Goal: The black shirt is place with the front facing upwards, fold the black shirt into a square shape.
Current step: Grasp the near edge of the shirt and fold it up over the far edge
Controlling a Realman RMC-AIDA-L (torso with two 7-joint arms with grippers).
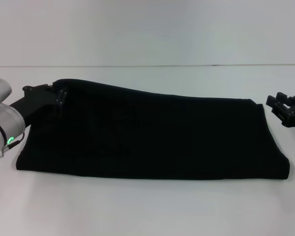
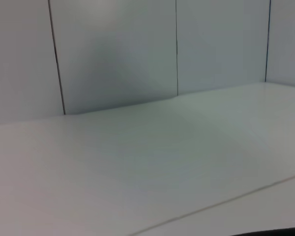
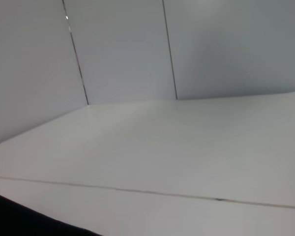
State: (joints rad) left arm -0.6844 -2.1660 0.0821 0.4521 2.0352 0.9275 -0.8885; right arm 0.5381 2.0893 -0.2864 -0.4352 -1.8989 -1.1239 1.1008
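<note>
Nearest the head camera runs the front edge of the shirt point(image 1: 152, 142), a long black band lying across the white table point(image 1: 147, 211). It reads as folded lengthwise already: the front edge is thick and rounded like a fold, no sleeves stick out, and the outline is a wide strip, not a T. My judgement is that the first folds are done and what remains is to bring the ends of the strip over each other until it comes out roughly square.

The left gripper point(image 1: 59, 96) sits at the shirt's far left corner, its black tip against the cloth, where the edge rises a little above the rest of the band. Whether its fingers are closed on the cloth cannot be told; black on black hides it. The right gripper point(image 1: 284, 109) hangs just beside the shirt's right end, apart from it, fingers nearly closed and holding nothing.

No writing can be read. The shirt's upper face is plain black, with no letters or neck tag showing. Each wrist view gives only bare table and wall panels, with a sliver of shirt at the picture's edge. A small green light glows on the left arm point(image 1: 10, 140).
</note>
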